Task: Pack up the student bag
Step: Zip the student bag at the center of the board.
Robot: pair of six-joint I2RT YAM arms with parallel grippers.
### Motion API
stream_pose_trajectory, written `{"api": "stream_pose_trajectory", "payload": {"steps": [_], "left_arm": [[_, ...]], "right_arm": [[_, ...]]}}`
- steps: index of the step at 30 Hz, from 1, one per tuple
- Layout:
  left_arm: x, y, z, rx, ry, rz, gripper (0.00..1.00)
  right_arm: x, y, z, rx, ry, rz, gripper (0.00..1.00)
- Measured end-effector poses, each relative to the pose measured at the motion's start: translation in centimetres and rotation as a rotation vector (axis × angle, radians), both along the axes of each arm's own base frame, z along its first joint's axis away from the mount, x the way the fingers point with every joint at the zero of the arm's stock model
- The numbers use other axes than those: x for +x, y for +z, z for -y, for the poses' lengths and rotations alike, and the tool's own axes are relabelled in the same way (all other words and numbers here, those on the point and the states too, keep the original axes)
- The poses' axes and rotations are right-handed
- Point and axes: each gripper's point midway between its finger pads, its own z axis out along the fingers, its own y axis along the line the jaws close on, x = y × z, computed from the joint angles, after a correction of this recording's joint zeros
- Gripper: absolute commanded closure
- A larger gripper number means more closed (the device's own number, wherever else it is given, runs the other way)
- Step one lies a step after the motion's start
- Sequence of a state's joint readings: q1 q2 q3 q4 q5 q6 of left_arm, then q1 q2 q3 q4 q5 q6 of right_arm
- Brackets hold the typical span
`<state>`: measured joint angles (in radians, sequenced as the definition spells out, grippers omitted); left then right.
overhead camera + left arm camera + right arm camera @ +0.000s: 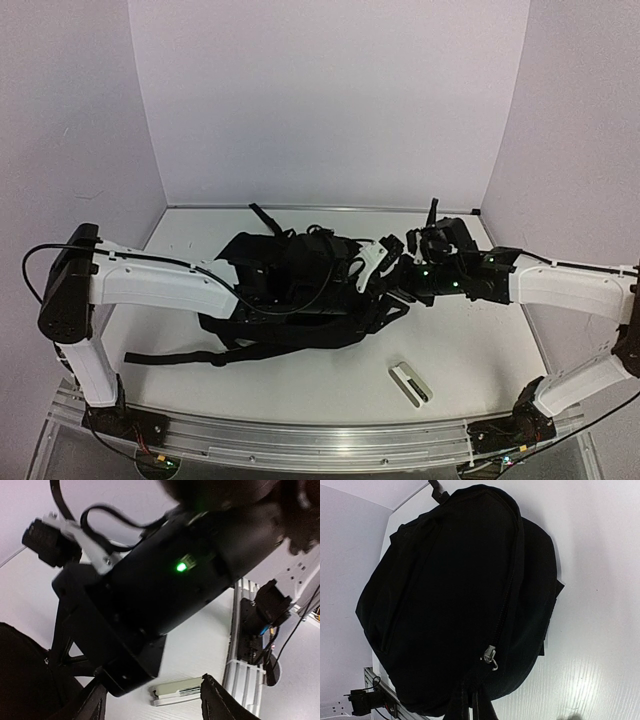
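A: Where is the bag [300, 290]?

B: Lying flat at the centre of the table [480, 340]. It is black and soft, and loose straps [170, 355] trail out at its 7 o'clock. The right wrist view shows the zip seam running down the bag to a metal zip pull [490, 657].

A: Right gripper [471, 702]?

B: At the bag's 3 o'clock edge, clenched tight, with its tips right at the seam just below the pull. I cannot tell whether cloth or zip tape is pinched between them.

A: Left gripper [157, 707]?

B: It comes in from 9 o'clock over the bag. The jaws are released and stand apart with nothing between them. Its camera looks across at the right arm's wrist [165, 590], which is close by.

A: Anything to pack?

B: One small pale flat item [410, 383] lies on the table at the bag's 5 o'clock, well apart from it. I cannot make out what it is.

A: Step in hand?

B: My judgement is that the bag is being opened or held ready. The item is outside it and I see no gaping mouth, so packing looks barely begun.

A: Next move?

B: Probably one gripper anchors the cloth while the other draws the pull along the seam. The wrists are crowded together, so a collision is the risk. Soft cloth will bunch unless it is held taut.
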<state>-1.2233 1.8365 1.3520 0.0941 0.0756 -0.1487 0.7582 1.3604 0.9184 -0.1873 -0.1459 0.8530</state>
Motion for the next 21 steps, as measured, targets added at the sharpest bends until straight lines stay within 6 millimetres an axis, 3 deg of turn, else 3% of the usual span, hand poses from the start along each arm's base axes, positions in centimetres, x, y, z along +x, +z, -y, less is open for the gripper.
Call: {"api": "stream_pose_trajectory", "payload": {"steps": [3,10,14,19,21], "left_arm": [[-1.3,2.6,-0.4,-0.064,-0.043,0.002,0.37],[-1.5,3.7,-2.6,-0.098,-0.095,-0.092,0.31],[0.8,4.4,-5.0,-0.085,-0.055,-0.178,0.30],[5.9,4.8,-7.7,-0.103,0.038,-0.297,0.29],[8.0,4.7,-7.9,-0.111,0.068,-0.344,0.29]], "right_arm": [[-0.2,0.1,0.2,0.011,-0.007,-0.002,1.00],[-0.5,1.0,0.2,0.029,-0.005,0.009,1.00],[-1.1,1.0,0.3,0.035,0.010,-0.004,1.00],[-2.4,1.0,0.6,0.054,0.030,-0.025,1.00],[-3.0,0.8,0.8,0.059,0.032,-0.034,1.00]]}}
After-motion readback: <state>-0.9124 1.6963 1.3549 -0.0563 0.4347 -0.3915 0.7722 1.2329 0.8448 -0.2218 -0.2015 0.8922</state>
